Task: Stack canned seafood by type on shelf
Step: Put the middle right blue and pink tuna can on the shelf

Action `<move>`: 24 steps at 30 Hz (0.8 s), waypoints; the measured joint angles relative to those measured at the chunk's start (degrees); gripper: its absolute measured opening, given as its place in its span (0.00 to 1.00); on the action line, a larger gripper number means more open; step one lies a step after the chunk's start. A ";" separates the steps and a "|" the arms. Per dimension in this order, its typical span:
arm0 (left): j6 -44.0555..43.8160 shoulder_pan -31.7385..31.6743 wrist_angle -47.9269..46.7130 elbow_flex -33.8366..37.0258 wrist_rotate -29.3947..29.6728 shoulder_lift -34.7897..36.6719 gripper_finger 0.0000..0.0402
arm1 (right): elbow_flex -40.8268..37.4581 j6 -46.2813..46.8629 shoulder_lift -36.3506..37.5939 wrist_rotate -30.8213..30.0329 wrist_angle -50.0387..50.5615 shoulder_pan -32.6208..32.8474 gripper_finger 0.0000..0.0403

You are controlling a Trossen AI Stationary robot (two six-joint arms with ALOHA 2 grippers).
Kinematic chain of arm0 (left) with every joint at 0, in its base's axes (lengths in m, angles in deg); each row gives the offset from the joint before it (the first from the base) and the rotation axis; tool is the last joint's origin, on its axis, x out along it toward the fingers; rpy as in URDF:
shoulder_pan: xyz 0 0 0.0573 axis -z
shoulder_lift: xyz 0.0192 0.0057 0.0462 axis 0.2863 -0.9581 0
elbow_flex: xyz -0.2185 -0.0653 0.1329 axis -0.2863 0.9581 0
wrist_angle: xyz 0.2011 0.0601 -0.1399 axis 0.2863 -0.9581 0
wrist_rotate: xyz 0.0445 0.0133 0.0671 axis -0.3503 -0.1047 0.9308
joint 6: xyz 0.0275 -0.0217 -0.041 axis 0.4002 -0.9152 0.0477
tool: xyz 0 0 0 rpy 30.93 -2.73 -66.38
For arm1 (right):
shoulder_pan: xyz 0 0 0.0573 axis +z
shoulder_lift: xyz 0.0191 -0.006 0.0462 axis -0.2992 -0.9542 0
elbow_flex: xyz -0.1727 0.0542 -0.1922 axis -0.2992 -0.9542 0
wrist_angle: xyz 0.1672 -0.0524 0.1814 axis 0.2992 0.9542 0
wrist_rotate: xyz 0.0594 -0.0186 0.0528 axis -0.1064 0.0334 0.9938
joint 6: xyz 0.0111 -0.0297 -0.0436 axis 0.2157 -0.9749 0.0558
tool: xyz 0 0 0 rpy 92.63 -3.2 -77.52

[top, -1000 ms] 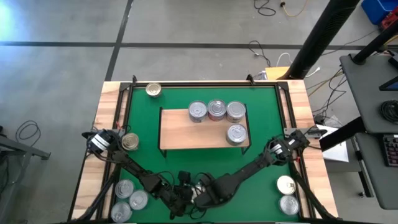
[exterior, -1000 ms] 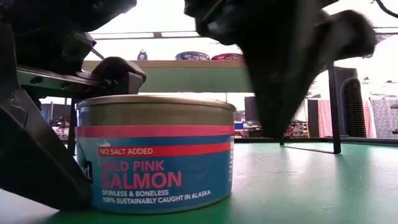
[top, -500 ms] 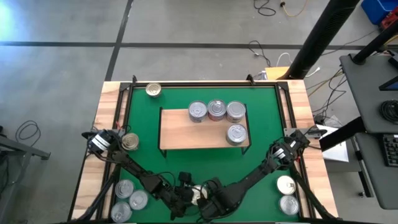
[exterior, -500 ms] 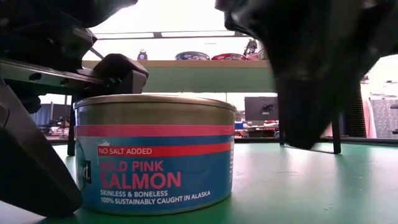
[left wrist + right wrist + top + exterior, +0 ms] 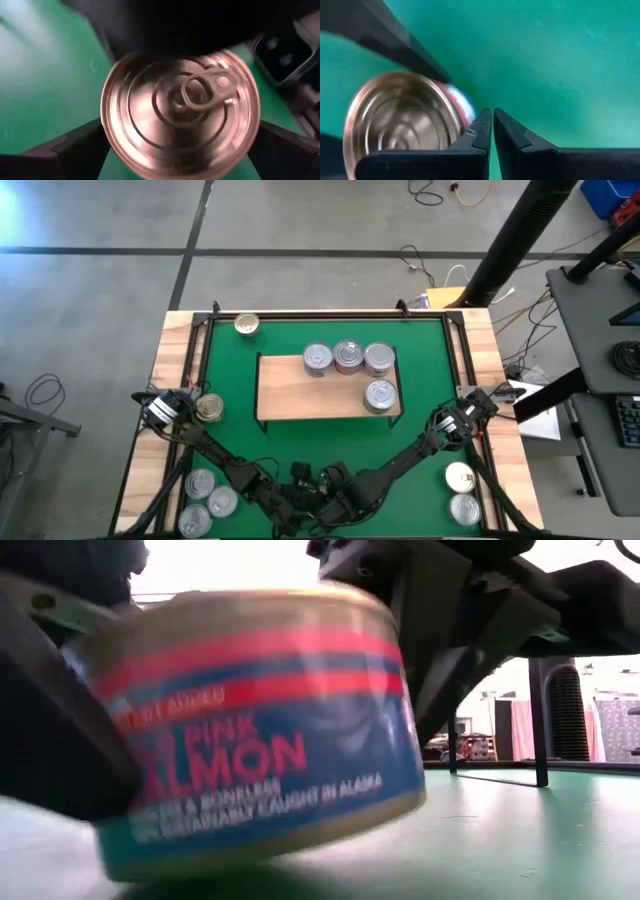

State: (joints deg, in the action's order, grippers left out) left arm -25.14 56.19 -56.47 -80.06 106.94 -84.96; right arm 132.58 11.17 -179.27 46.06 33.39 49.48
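My left gripper [image 5: 180, 150] is open around a salmon tin [image 5: 250, 730] with a gold ringed lid [image 5: 180, 100] and a blue and red label. It is at the near middle of the green mat [image 5: 230, 440], right in front of the low camera. My right gripper [image 5: 491, 131] is shut and stands close beside the same tin [image 5: 405, 125], on its right in the low view [image 5: 450, 640]. The light-wood shelf [image 5: 300, 395] stands mid-table with several silver tins [image 5: 348, 357] on its far and right parts. In the high view the arms hide the salmon tin. My left gripper has the tin's round side wall [image 5: 106, 127] between its two fingers [image 5: 75, 147], one on each opposite side, just below the lid's rim. The fingers come from above. The tin is tilted, its right side raised off the mat [image 5: 400, 820]. My right gripper's outer finger side [image 5: 476, 125] lies at the tin's labelled wall [image 5: 462, 107]; whether it touches, I cannot tell.
Loose tins lie around the mat: a gold one [image 5: 246, 325] at the far left, a gold one [image 5: 209, 408] at the left edge, three silver ones [image 5: 205, 500] at the near left and two [image 5: 461, 492] at the near right.
The salmon tin stood flat on the mat between my left gripper's fingers. It has now tipped, its right side risen, and it has come up and closer to the low camera. My right gripper has shifted beside it.
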 joint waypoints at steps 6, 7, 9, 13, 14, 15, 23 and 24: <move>-0.66 0.04 2.84 0.02 0.16 -1.01 0.99 | -0.12 -1.56 0.00 -0.73 -0.63 -0.17 0.03; -1.01 0.04 3.08 -0.17 0.17 -1.42 0.99 | -0.14 -1.55 -0.01 -0.73 -0.59 -0.16 0.03; -2.42 0.05 3.26 -0.78 0.15 -2.21 0.99 | -0.20 -1.54 -0.05 -0.71 -0.51 -0.10 0.03; -5.58 0.17 3.59 -1.99 0.20 -3.61 0.98 | -0.22 -1.57 -0.07 -0.49 -0.31 -0.06 0.03; -6.04 0.21 3.42 -2.21 0.28 -3.80 0.97 | -0.22 -1.59 -0.07 -0.45 -0.09 -0.06 0.03; -6.49 0.27 3.21 -2.33 0.32 -3.85 0.96 | -0.22 -1.54 -0.07 -0.38 0.22 -0.06 0.03; -8.72 0.22 -3.61 -2.54 1.34 -3.03 0.91 | 0.65 -1.03 0.42 2.41 5.96 0.07 0.03; -8.91 0.30 -4.57 -2.54 1.25 -2.70 0.91 | 0.66 -0.99 0.66 2.41 6.58 0.17 0.03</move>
State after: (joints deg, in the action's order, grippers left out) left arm -34.05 56.49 -61.03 -82.60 108.19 -87.66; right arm 133.24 10.18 -178.61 48.47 39.97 49.65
